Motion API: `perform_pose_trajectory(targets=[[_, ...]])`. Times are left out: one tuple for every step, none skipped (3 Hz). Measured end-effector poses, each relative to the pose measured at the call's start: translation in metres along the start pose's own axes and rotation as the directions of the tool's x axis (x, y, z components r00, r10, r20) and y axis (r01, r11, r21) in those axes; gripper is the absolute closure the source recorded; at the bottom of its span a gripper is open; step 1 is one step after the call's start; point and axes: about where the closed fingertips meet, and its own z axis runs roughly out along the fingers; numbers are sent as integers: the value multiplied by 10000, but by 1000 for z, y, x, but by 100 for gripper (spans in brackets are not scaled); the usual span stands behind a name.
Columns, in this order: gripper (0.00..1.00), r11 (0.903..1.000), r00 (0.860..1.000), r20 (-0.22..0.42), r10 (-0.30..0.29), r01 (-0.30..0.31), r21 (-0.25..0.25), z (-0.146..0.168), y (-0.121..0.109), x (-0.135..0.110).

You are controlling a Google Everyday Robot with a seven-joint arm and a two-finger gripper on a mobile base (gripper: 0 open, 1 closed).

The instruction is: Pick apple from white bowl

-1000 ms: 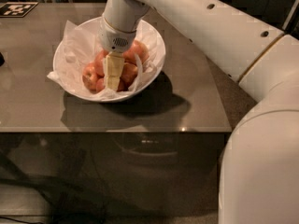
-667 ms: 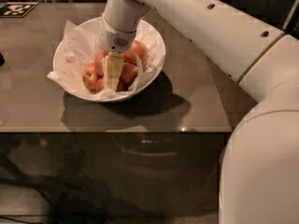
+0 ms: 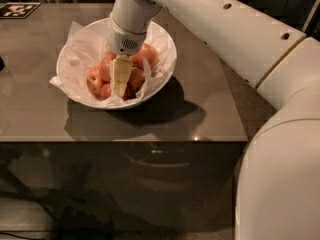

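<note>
The white bowl (image 3: 168, 60), lined with crumpled white tissue paper (image 3: 82, 48), stands on the grey table at the upper left. Several red-orange apples lie in it, among them one at the left (image 3: 95, 79) and one at the right (image 3: 149, 54). No dark sticker shows on any of them, so I cannot tell which is the task's apple. My gripper (image 3: 119, 86) points down at a slant into the bowl, its cream tip low among the apples in the middle of the pile and covering part of them.
The bowl sits on a grey table (image 3: 200, 109) whose front edge runs across the middle of the view. A black-and-white marker tag (image 3: 17, 9) lies at the far left corner. A dark object (image 3: 1, 64) shows at the left edge. My white arm (image 3: 240, 39) spans the right side.
</note>
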Motion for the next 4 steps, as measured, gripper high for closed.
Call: perform_pose_trajectory(targets=[[89,10000,10000,0,0,0,0,0,0,0],[100,10000,10000,-4,2,-2,5,-5,-1,-2],[100,9987,9986,-217,472,-468,191,-33,-5,0],[100,9919,9927,-350,1156,-1135,577,-58,-10,6]])
